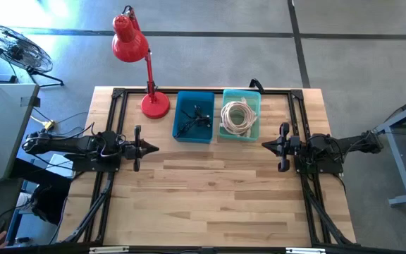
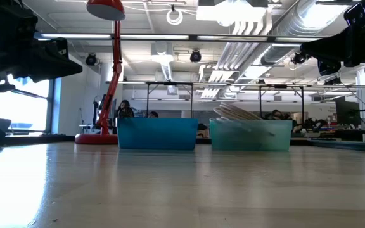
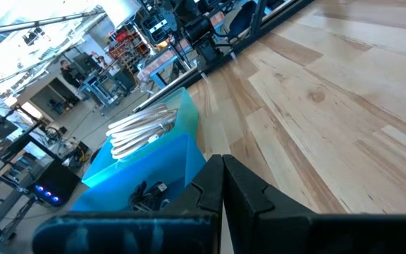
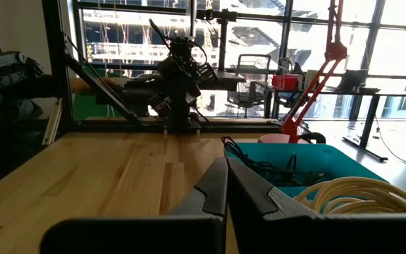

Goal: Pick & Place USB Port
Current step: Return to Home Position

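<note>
High view: blue bin (image 1: 194,116) sits at the table's (image 1: 210,204) far edge. The light green bin (image 1: 257,104) is just beside it, and the red lamp (image 1: 136,49) has its base on the bin's other side. The black charger cable (image 1: 192,120) lies in the blue bin as a loose tangle with no clear long axis. The light brown hdmi cable (image 1: 237,117) lies coiled at a tilt in the light green bin, the oval running along that bin's length. The left gripper (image 1: 154,148) is nearer than the blue bin, on its lamp side. The right gripper (image 1: 265,145) is past the light green bin. Both are over bare wood, tips facing each other. Low view: the blue bin's wall hides the charger cable, and only the hdmi coil's top shows above its rim. Left wrist view: fingers pressed together, both cables visible in their bins. Right wrist view: fingers likewise closed on nothing, and a person stands beyond the table, a hand also visible in the high view.
</note>
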